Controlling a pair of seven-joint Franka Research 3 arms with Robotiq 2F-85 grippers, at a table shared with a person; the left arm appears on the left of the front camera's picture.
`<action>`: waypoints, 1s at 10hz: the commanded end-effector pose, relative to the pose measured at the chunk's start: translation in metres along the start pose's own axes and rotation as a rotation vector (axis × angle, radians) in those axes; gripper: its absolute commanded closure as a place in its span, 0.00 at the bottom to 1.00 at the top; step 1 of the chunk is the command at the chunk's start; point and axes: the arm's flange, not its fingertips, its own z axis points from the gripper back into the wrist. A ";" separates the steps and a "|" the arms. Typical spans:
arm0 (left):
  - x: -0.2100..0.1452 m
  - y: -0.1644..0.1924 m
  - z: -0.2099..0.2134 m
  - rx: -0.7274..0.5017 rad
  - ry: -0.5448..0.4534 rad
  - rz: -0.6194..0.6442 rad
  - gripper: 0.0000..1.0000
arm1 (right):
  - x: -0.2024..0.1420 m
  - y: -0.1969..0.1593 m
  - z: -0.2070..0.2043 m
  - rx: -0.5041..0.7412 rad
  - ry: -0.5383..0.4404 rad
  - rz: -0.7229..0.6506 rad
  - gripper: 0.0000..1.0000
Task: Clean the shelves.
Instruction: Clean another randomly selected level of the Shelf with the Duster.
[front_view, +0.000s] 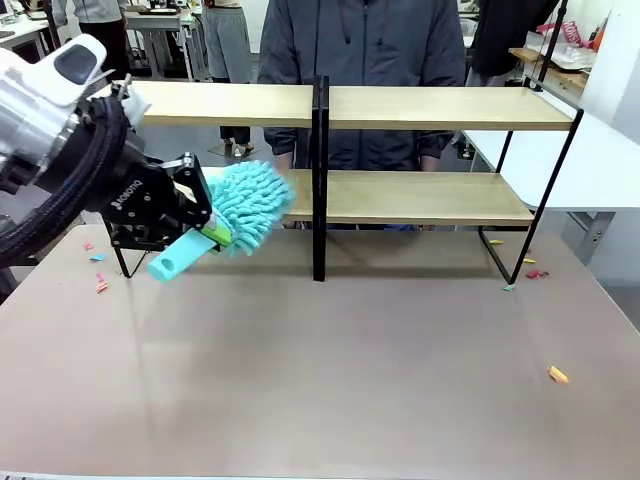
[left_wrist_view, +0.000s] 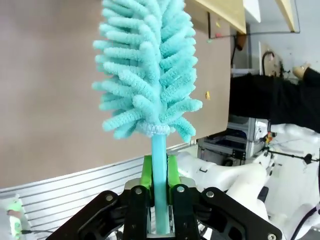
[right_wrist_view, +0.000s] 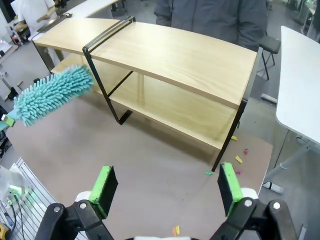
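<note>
Left fingers pinch a duster at the shelves' lower board; right fingers spread.

The shelves are pale wood boards with a smooth, matt face, on a thin black metal frame. The duster has a fluffy turquoise head of looped chenille cloth and a smooth handle, probably plastic. The table is a matt grey-brown sheet with a slight sheen. The scraps on it look like coloured paper.
</note>
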 end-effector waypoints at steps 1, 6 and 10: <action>-0.001 0.005 0.007 0.014 -0.027 0.002 0.87 | 0.000 -0.001 0.000 0.003 -0.003 -0.001 0.00; -0.028 0.007 0.097 -0.061 0.281 -0.114 0.87 | 0.000 -0.001 0.000 0.003 -0.003 -0.001 0.00; -0.086 0.050 0.250 -0.194 -0.230 -0.117 0.87 | 0.000 -0.001 0.000 0.003 -0.003 -0.001 0.00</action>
